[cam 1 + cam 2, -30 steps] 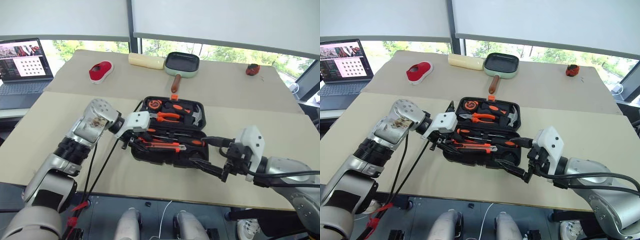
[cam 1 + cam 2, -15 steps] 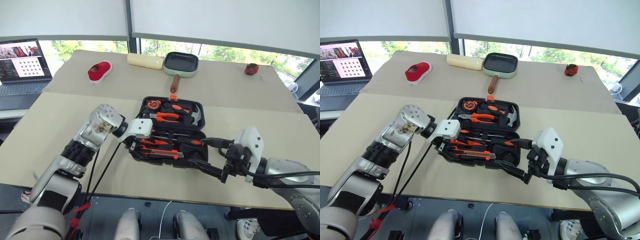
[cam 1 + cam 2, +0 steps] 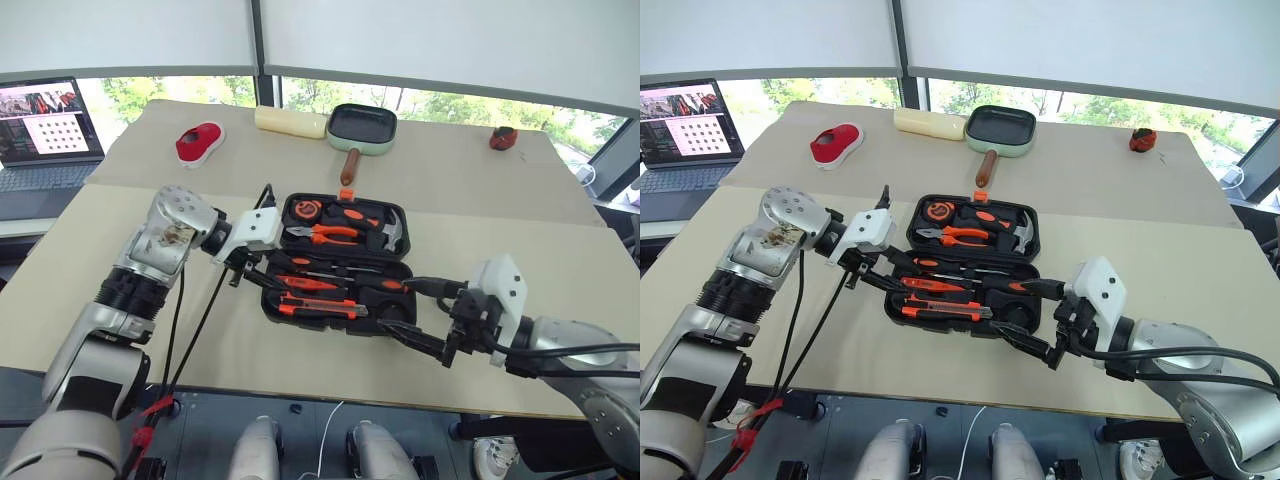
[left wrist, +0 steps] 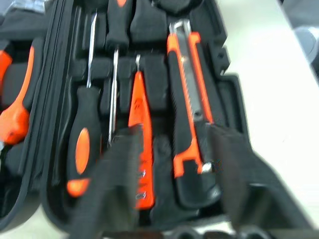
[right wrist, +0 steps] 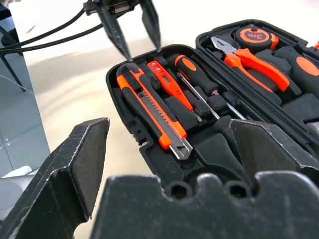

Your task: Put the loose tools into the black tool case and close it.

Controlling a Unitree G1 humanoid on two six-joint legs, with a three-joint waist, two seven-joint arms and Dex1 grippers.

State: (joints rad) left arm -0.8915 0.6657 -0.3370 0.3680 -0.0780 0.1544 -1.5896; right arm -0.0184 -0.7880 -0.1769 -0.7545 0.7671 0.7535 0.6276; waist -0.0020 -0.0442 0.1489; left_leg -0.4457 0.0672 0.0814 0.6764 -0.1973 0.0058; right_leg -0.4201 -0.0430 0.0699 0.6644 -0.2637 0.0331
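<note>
tool case (image 3: 335,275) lies open, tools seated; closing (lid) is next. left gripper (image 3: 876,272) and right gripper (image 3: 418,312) are spread, empty.

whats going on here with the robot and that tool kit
A two-armed robot is packing a black tool case, which lies open on the table. The utility knife, the screwdrivers and the pliers sit in their recesses. The left gripper hangs empty, fingers apart, at the case's left end; the right gripper waits open at its near right corner. The lid is not yet closed.
</note>
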